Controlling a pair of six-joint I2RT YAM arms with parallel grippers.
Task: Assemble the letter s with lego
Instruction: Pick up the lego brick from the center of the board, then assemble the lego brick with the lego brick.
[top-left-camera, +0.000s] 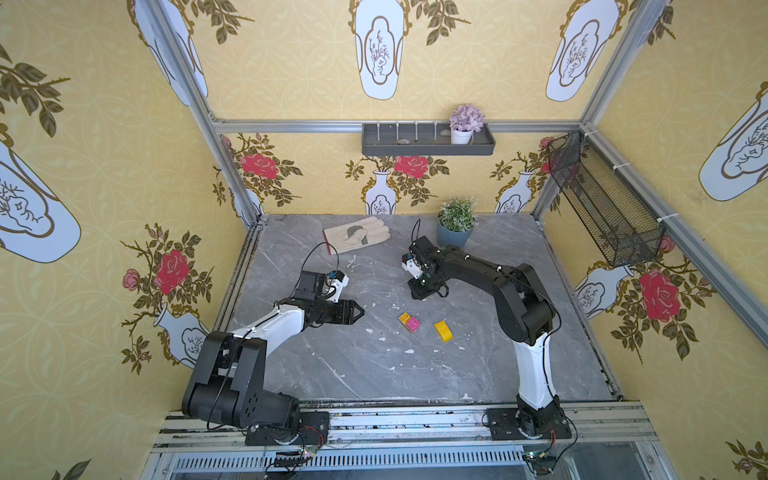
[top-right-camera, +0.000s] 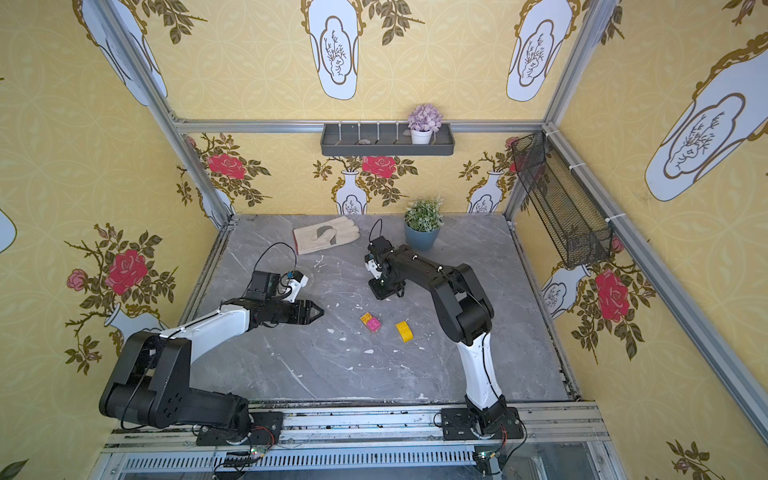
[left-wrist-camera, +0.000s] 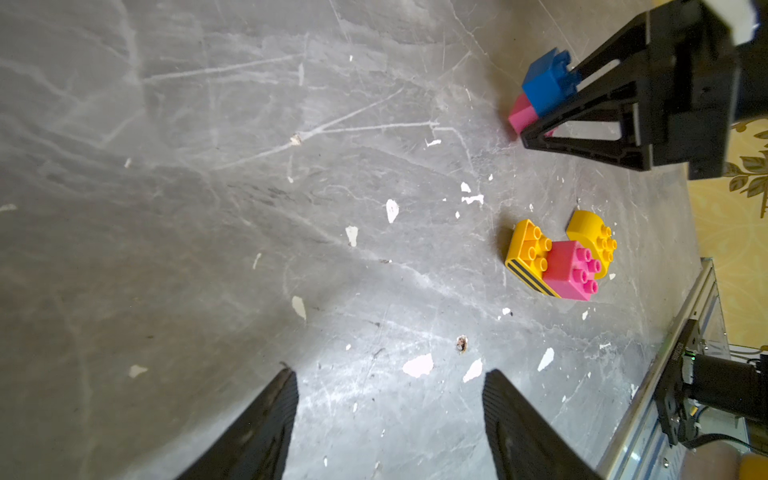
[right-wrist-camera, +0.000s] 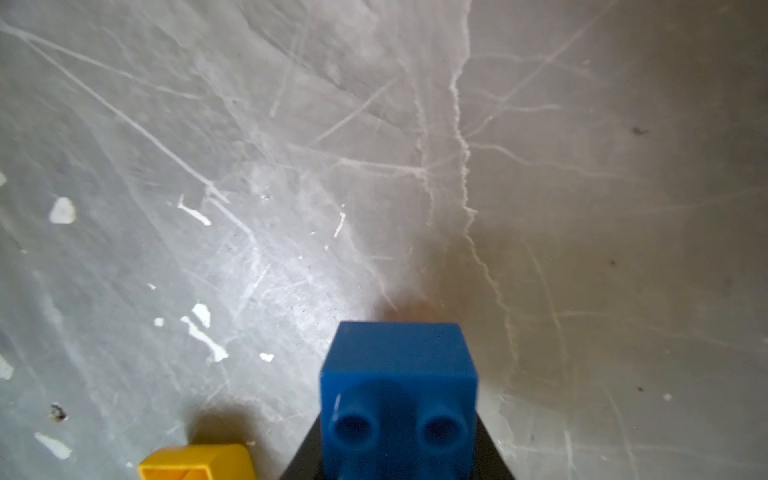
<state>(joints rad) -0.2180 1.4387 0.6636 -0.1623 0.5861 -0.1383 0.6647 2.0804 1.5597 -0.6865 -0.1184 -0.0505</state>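
My right gripper (top-left-camera: 420, 291) points down at the table's middle and is shut on a blue brick (left-wrist-camera: 548, 81); the same brick (right-wrist-camera: 399, 374) fills the space between its jaws in the right wrist view. Under the blue brick sits a pink brick (left-wrist-camera: 520, 117), low at the table surface. One black finger (left-wrist-camera: 582, 153) crosses in front of them. A yellow oblong brick (top-left-camera: 404, 318) with a pink brick (top-left-camera: 413, 324) on it lies nearer the front. Beside it lies a second yellow brick (top-left-camera: 444, 331). My left gripper (left-wrist-camera: 390, 374) hovers open and empty to their left.
A pale work glove (top-left-camera: 357, 239) and a potted plant (top-left-camera: 455, 230) stand at the table's back edge. A grey shelf (top-left-camera: 428, 145) hangs on the back wall and a wire basket (top-left-camera: 602, 208) on the right wall. White chips speckle the marble table (top-left-camera: 374, 374).
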